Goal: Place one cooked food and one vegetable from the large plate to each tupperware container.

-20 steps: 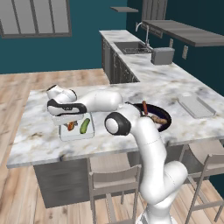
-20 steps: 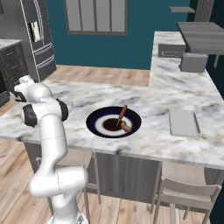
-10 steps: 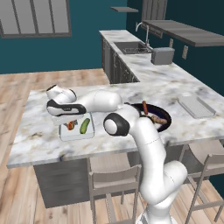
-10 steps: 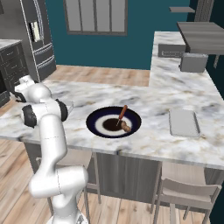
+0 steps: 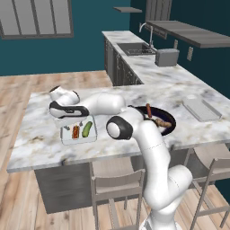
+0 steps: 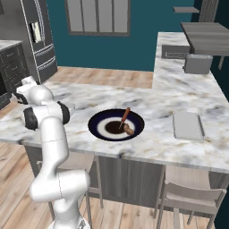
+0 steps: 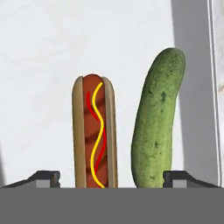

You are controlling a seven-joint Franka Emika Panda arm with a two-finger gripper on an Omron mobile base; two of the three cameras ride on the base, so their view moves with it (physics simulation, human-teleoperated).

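My gripper hovers low over the left tupperware container, open. In the hand view the gripper has its fingertips spread wide. A hot dog and a green cucumber lie side by side on the container's pale floor, free of the fingers. The left base view also shows the hot dog and the cucumber. The large plate sits to the right with a brown sausage-like piece and another brown food. A second tupperware container lies at the far right.
The plate and the right container sit near the island's front edge. A toaster and a sink are on the back counter. Stools stand under the island. A fridge stands at the far left.
The gripper's fingers have spread apart over the left container. The hot dog now lies straight beside the cucumber, and the plate stays where it was.
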